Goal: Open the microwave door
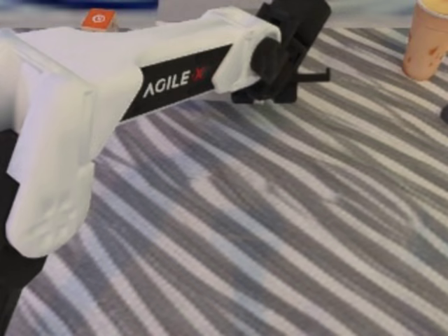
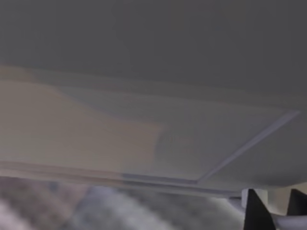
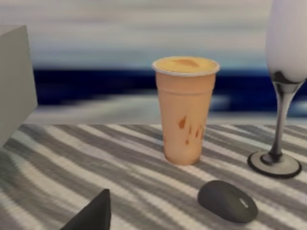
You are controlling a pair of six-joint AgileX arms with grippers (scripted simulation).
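Note:
The microwave door (image 2: 144,124) fills the left wrist view from very close: a flat grey panel with a pale window frame. My left gripper (image 2: 274,213) is at the door's edge, its two dark fingers standing close together around the pale bar handle (image 2: 280,201). In the top view my left arm reaches across to the far middle, where the left gripper (image 1: 294,52) meets the picture's edge; the microwave itself is out of that view. The microwave's plain grey side (image 3: 14,81) shows in the right wrist view. Of my right gripper only one finger (image 3: 96,215) shows, low over the cloth.
An orange cup (image 1: 428,38) stands at the far right, also the orange cup (image 3: 184,110). A dark mouse (image 3: 228,201) and a wine glass (image 3: 283,96) stand beside it. An orange block (image 1: 98,19) lies at the far left. A striped grey cloth (image 1: 266,231) covers the table.

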